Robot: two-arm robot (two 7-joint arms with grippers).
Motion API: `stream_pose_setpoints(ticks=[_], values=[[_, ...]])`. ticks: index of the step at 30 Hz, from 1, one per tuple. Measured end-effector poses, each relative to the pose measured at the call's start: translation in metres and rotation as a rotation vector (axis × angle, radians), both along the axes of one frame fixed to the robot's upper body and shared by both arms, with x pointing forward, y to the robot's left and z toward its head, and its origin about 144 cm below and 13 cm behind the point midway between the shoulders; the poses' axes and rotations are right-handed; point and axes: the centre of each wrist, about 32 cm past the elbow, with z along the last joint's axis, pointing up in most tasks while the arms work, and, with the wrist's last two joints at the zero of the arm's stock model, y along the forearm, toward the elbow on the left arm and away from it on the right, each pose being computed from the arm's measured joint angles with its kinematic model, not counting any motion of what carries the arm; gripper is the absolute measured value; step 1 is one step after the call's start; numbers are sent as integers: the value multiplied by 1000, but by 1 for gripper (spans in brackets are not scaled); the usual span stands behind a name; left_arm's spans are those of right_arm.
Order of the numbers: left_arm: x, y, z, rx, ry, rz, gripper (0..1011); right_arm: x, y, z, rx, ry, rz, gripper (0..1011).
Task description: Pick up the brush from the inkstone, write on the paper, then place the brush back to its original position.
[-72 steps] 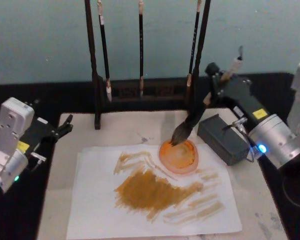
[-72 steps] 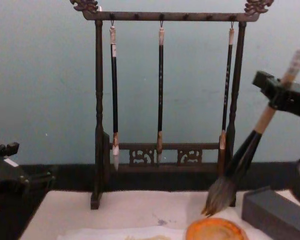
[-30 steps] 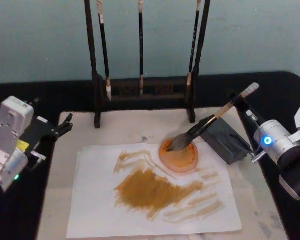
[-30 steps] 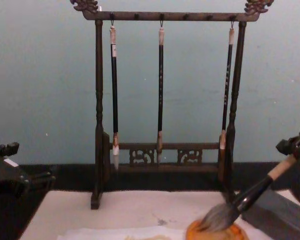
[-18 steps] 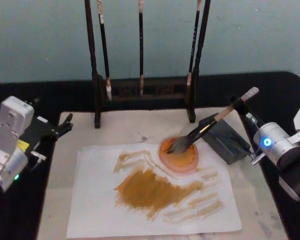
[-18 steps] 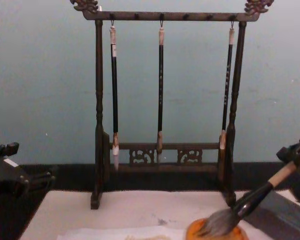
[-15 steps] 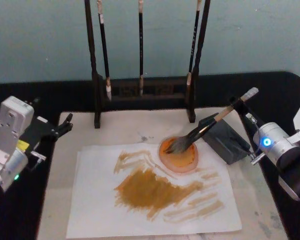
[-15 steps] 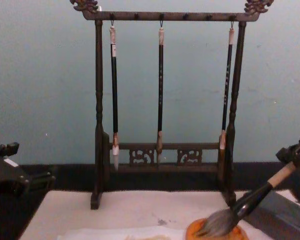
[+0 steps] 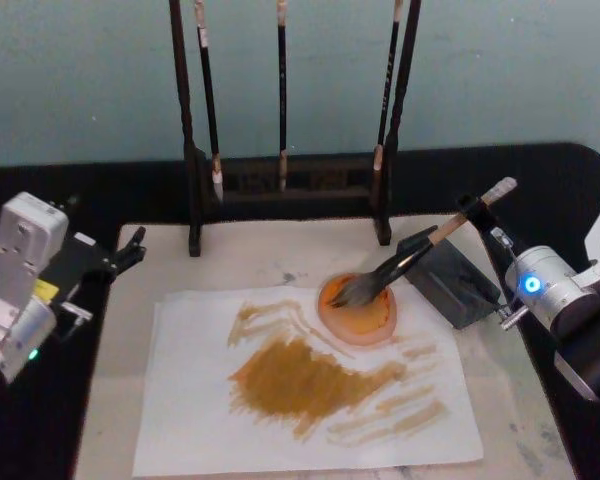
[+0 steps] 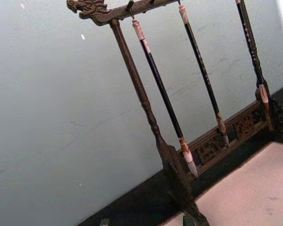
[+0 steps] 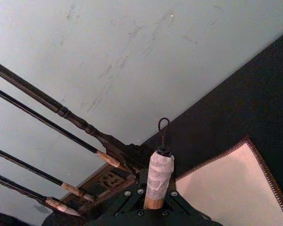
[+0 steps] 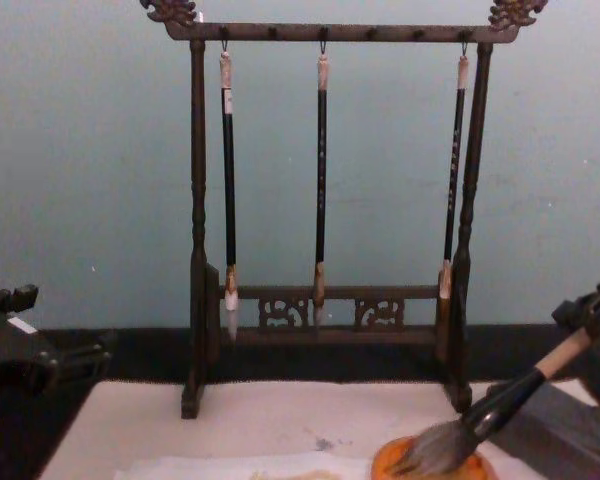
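Brushes, thin, black-handled: three, hanging on one rack, top centre of the head view.
Brush, large: one, centre right.
Dish, orange: one, centre.
Block, dark grey: one, centre right.
Paper: one sheet, lower centre.
Mat, pale: one.
Grippers: two, left and right.

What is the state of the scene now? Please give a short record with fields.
brush: tuft lies in the orange dish, handle leans on the dark grey block
paper: on the mat, covered with ochre strokes
right gripper: at the handle's whitish end
left gripper: idle at the table's left edge
rack: three thin brushes hang
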Motion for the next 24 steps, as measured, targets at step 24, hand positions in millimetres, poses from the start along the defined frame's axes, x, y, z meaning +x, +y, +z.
stream_pose_setpoints(ticks=[24], values=[[0,0,0,0,0,0,1010,0,0,0,-6,1,-6,66]])
